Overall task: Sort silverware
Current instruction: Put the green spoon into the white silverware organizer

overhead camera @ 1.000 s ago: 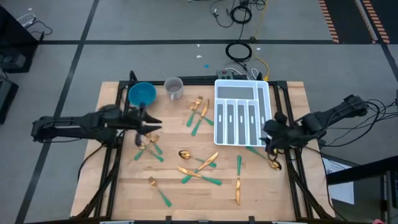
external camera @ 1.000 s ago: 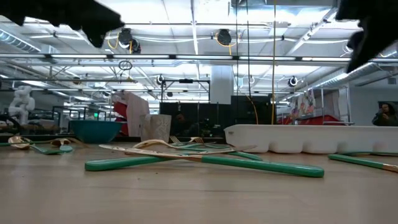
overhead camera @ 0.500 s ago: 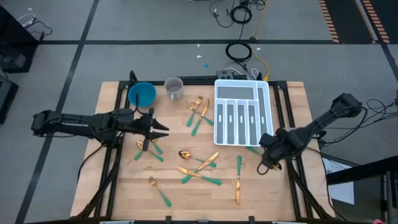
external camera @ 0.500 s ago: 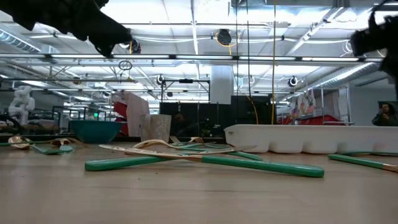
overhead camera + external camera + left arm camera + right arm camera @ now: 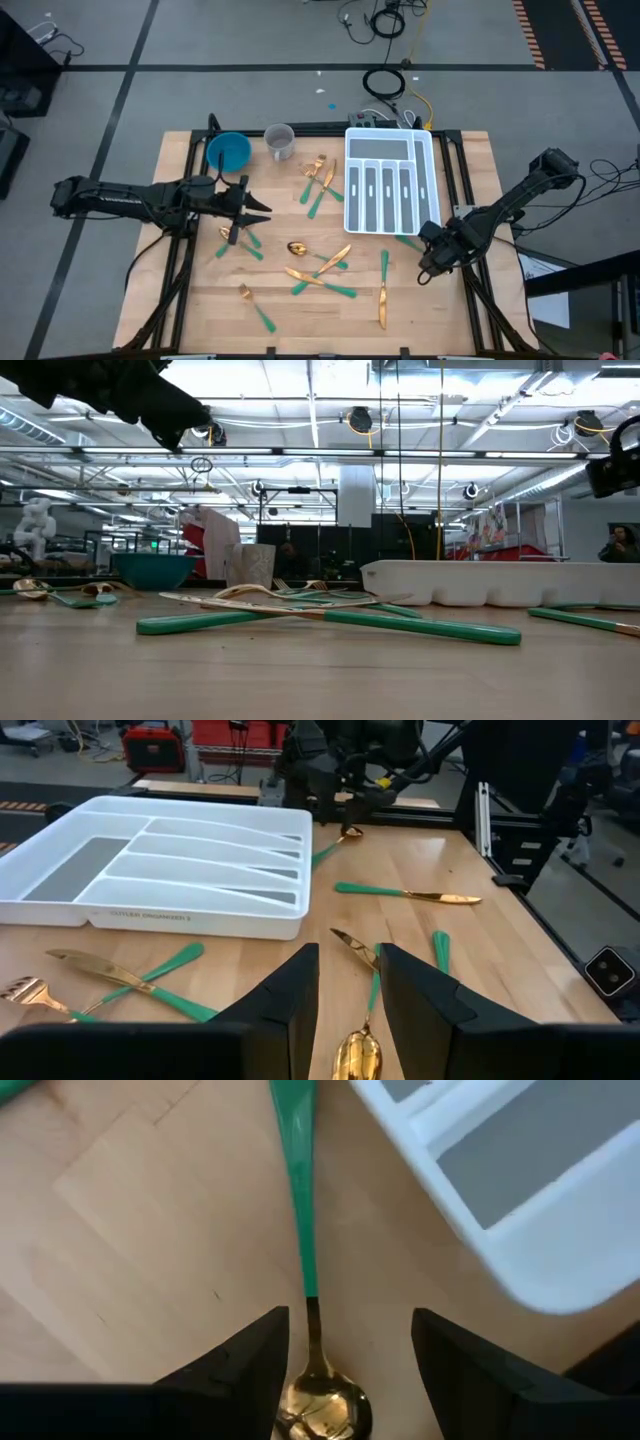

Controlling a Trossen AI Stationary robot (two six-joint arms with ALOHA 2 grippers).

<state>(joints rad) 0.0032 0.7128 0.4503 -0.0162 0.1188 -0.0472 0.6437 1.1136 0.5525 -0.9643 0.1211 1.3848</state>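
The silverware lies scattered on the wooden table point(image 5: 200, 300): gold heads with green handles near the middle point(image 5: 320, 268), at the far middle point(image 5: 320, 178) and by the left arm point(image 5: 240, 240). My right gripper point(image 5: 350, 1320) points down, open, just above a green-handled spoon point(image 5: 298, 1190) off the near right corner of the white tray point(image 5: 390, 180). Its fingers stand on either side of the spoon's neck. My left gripper point(image 5: 347, 982) hangs open above the table's left half, holding nothing, with a gold spoon point(image 5: 358, 1055) on the table below it.
A blue bowl point(image 5: 228, 152) and a grey cup point(image 5: 280, 140) stand at the far left. The tray's compartments look bare. A knife point(image 5: 382, 290) and a fork point(image 5: 255, 305) lie toward the near edge. The table's right edge is close behind my right gripper.
My right gripper has come down and toward the near edge, rolling its wrist, until it stands over the spoon by the tray's corner. My left gripper has edged toward the table's right and then kept still. No silverware has moved.
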